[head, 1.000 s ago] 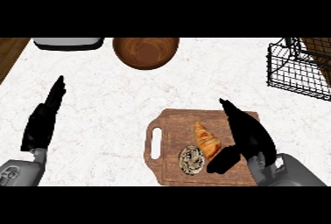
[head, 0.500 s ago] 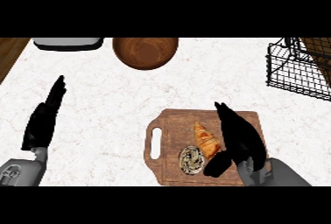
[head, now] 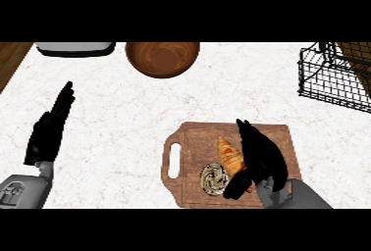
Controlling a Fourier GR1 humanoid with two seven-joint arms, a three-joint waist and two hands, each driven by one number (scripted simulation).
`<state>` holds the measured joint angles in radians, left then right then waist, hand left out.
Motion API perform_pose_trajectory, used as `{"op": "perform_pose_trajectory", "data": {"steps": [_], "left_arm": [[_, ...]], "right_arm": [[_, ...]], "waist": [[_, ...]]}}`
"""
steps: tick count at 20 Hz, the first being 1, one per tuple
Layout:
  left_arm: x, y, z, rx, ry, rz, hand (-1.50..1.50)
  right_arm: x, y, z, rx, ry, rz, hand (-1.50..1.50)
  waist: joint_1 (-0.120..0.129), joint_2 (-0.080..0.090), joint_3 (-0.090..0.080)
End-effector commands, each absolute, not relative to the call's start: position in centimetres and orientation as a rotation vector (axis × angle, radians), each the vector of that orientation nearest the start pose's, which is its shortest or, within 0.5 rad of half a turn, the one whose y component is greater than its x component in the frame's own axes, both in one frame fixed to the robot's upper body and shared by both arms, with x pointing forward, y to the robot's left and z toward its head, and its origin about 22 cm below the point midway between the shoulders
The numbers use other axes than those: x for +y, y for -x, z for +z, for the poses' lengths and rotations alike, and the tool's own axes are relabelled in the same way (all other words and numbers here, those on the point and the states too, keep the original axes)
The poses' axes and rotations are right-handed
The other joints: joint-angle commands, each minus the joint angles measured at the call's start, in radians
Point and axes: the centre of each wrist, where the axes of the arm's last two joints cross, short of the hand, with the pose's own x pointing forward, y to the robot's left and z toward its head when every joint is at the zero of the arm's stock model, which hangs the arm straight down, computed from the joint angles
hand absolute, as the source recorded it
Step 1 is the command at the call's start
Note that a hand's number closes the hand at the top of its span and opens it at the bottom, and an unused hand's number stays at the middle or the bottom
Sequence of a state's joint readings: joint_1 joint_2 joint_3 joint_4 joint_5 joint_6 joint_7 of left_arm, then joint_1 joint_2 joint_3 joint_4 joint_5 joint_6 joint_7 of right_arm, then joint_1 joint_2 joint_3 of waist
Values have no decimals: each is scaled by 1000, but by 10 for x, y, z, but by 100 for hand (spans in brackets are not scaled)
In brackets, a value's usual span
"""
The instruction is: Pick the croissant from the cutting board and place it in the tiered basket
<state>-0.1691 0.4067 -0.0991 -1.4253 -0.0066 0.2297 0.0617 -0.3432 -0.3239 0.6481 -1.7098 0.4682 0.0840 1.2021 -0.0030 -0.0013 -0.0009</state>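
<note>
- On the cutting board [head: 279,135], low and right of centre on the counter [head: 130,127], the croissant [head: 229,155] lies with its long axis running roughly from 11 o'clock down to 5 o'clock, its pointed top end aimed toward the wooden bowl [head: 162,58].
- The right hand [head: 259,156] sits just beside the croissant, on its 3 o'clock side; the fingers are straight and held together, pointing toward 11–12 o'clock, nearly parallel to the pastry's long axis.
- The thumb reaches down toward 7 o'clock past the croissant's lower end, so the lower end sits in the fork between thumb and fingers; nothing is clamped on it yet, and I cannot tell whether the palm touches it.
- A round swirled pastry [head: 213,177] lies at 7 o'clock from the croissant, close to the thumb tip; as I judge it, a closing thumb could nudge it.
- The left hand [head: 49,130] rests at the view's left edge, fingers straight and up, well apart from the board; the right hand is plainly the nearer one.
- The tiered basket [head: 332,78] stands at 1 o'clock from the croissant, far across the counter; the coming move, in my judgement, is to curl the fingers leftward across the pastry's short axis before lifting that way.
</note>
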Motion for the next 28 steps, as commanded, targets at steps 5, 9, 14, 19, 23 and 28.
{"op": "perform_pose_trajectory", "data": {"steps": [5, 9, 14, 19, 23, 28], "left_arm": [[289, -284, 34, -1540, -405, -232, 0], [302, -283, 34, -1545, -407, -236, 0], [299, -293, 22, -1537, -435, -222, 0], [303, -275, 33, -1518, -443, -239, 0], [298, -283, 22, -1536, -433, -214, 0], [287, -279, 29, -1531, -435, -234, 0]], "right_arm": [[-115, -252, 72, -623, 753, 848, -150], [-119, -264, 74, -632, 746, 844, -150], [-121, -269, 56, -614, 700, 865, -150], [-106, -268, 39, -611, 672, 846, -150], [-97, -272, 30, -528, 589, 949, 150], [-106, -274, 27, -616, 695, 1120, 150]], "waist": [[3, 0, 0], [6, 1, 0], [0, 3, 0], [7, 1, 1], [6, 3, 0], [8, 1, 1]]}}
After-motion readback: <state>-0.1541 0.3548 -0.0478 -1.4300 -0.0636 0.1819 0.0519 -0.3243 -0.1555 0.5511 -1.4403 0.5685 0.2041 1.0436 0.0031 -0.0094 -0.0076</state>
